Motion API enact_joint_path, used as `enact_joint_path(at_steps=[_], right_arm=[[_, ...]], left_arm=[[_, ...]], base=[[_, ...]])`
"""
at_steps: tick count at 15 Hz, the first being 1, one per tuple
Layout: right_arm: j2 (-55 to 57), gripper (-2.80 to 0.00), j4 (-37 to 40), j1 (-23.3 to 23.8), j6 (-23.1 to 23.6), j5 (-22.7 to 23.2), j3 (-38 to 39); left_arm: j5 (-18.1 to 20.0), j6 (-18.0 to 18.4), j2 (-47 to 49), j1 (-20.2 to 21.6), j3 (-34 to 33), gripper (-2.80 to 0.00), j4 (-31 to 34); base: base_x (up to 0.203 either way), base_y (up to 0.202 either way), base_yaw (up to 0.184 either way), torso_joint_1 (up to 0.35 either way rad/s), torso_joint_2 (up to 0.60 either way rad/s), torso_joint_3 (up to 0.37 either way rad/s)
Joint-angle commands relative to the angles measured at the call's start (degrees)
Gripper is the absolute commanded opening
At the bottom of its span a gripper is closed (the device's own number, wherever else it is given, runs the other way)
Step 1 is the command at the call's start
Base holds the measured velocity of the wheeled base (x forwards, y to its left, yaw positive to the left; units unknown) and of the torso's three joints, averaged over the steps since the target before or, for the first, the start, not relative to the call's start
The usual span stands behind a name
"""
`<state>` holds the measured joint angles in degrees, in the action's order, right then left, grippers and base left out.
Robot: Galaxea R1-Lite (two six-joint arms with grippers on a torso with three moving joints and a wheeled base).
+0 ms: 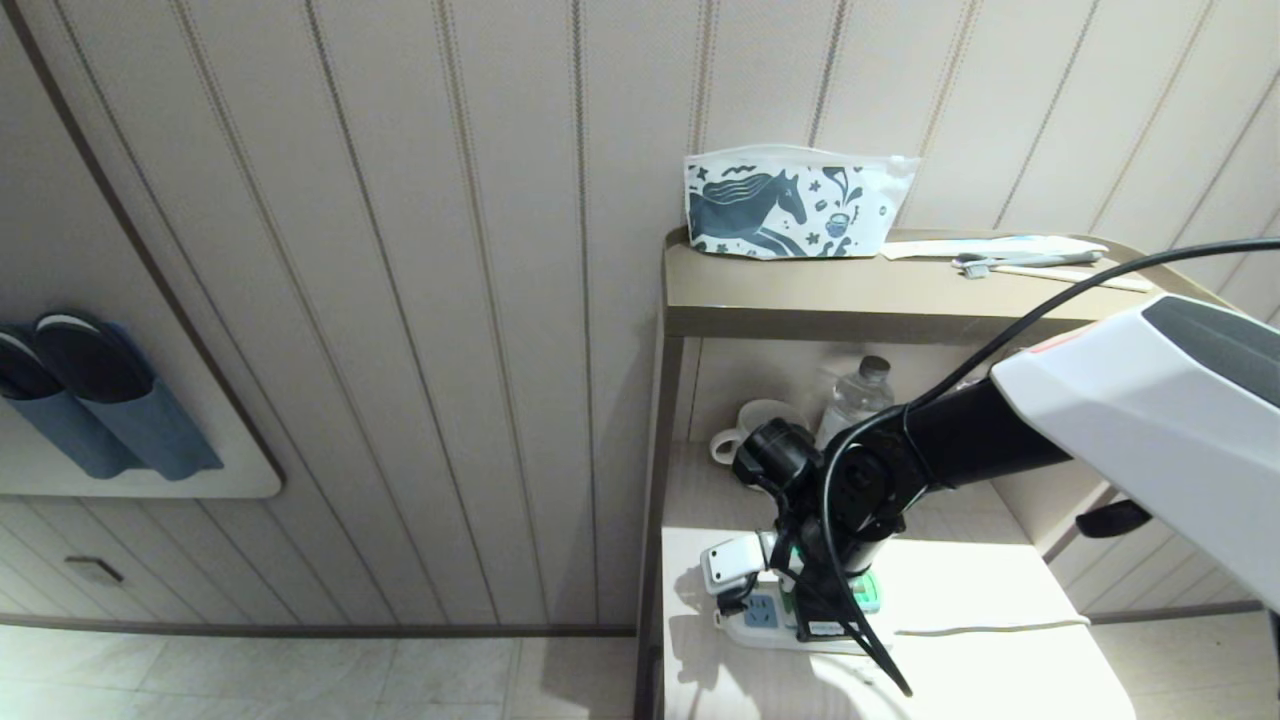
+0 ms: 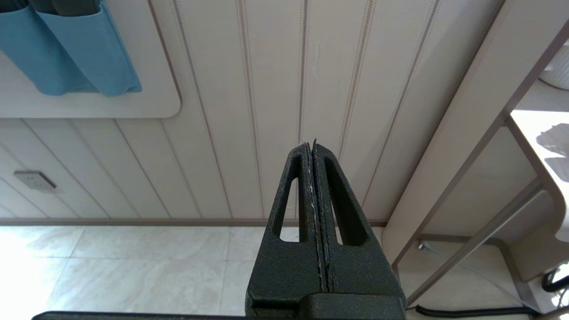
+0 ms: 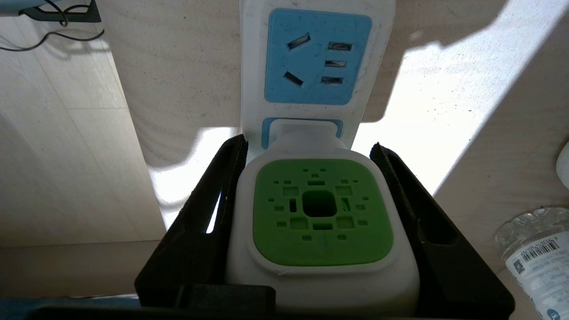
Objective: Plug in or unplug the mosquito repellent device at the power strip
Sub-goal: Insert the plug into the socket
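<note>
The mosquito repellent device [image 3: 322, 213], a white body with a green vented top, stands with its plug end seated in a light-blue socket of the white power strip [image 3: 252, 66]. My right gripper [image 3: 310, 142] is shut on the device, one black finger against each of its sides. In the head view the right wrist [image 1: 860, 480] reaches down over the power strip [image 1: 755, 612] on the lit lower shelf, and only a green edge of the device [image 1: 868, 590] shows. My left gripper [image 2: 312, 144] is shut and empty, parked over the floor by the wall.
The socket in the strip's left end is empty. A mug [image 1: 745, 425] and a clear water bottle [image 1: 855, 400] stand at the back of the shelf. The upper shelf holds a horse-print pouch [image 1: 790, 205] and a toothbrush [image 1: 1030, 262]. Blue slipper holders [image 1: 90, 400] hang at left.
</note>
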<state>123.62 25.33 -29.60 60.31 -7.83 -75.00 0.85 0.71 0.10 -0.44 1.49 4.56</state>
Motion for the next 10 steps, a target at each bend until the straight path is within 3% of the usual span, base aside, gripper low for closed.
enact_joint_path(at_steps=[1, 10], right_arm=[[-0.6, -2.80, 0.2, 0.0, 0.3, -0.1, 0.0], [-0.6, -2.80, 0.2, 0.1, 0.0, -0.2, -0.6]], left_arm=[[0.0, 0.0, 0.0, 0.0, 0.0, -2.80, 0.0], [0.0, 0.0, 0.1, 0.0, 0.0, -2.80, 0.0]], base=[[0.000, 0.000, 0.000, 0.000, 0.00, 0.000], [0.000, 0.000, 0.000, 0.000, 0.00, 0.000]])
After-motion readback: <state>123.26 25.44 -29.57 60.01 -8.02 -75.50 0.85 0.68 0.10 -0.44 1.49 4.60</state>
